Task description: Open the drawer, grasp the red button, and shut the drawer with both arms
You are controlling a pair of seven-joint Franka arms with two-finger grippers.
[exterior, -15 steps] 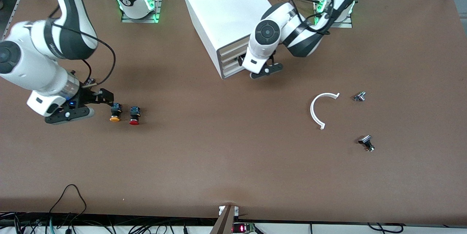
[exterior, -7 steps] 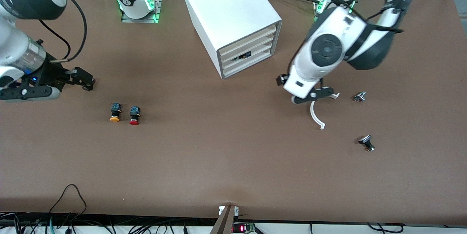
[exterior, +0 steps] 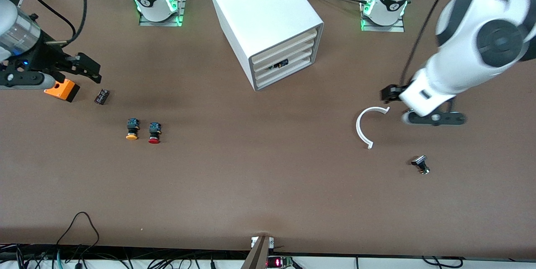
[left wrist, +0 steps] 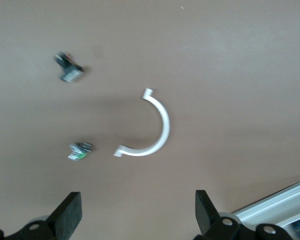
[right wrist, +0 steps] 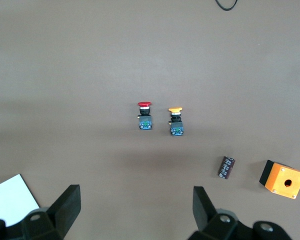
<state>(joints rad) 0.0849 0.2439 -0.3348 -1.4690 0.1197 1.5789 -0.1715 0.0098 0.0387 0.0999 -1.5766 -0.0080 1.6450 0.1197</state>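
Front view shows the white cabinet [exterior: 268, 26] at top centre with every drawer [exterior: 281, 64] shut, and the red button [exterior: 154, 132] at mid-left on the table, just beside an orange-capped button [exterior: 132, 129]. The right gripper [exterior: 94, 73] hangs at the upper left over the table by an orange box [exterior: 62, 89], fingers spread wide and empty. The left gripper [exterior: 387, 93] hovers at mid-right by a white curved piece [exterior: 367, 125], also wide open and empty. Only the left wrist view reveals a small part [left wrist: 80, 150] hidden under that arm.
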